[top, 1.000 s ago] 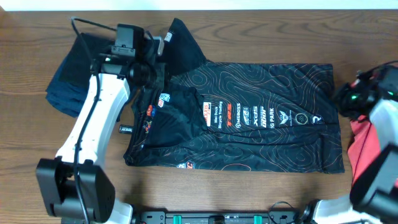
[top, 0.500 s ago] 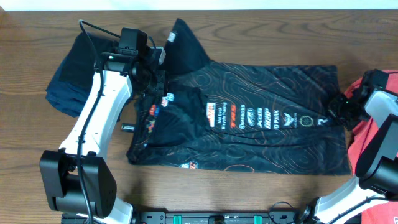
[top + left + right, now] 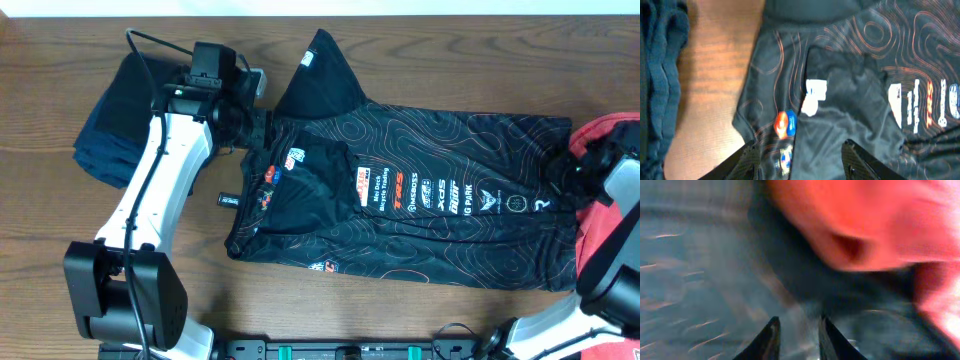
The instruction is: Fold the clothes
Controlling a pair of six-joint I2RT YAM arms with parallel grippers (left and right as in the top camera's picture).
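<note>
The black jersey (image 3: 420,215) with orange contour lines and white logos lies flat across the table, one sleeve (image 3: 325,80) pointing to the far edge. My left gripper (image 3: 262,132) hovers open over its left part near the collar. In the left wrist view the fingers (image 3: 801,161) are spread wide above the jersey (image 3: 850,100). My right gripper (image 3: 560,178) is at the jersey's right edge. Its fingers (image 3: 796,335) are close together with dark cloth (image 3: 715,280) between them, though the view is blurred. The coral-red T-shirt (image 3: 610,140) lies at the far right and fills the top of the right wrist view (image 3: 865,215).
A dark blue folded garment (image 3: 110,120) lies at the left behind my left arm, and shows at the left edge of the left wrist view (image 3: 657,75). Bare wooden table (image 3: 450,45) shows along the far side and front left.
The whole jersey has slid to the right with my right gripper holding its right edge. The left gripper stays near the collar, which has shifted under it.
</note>
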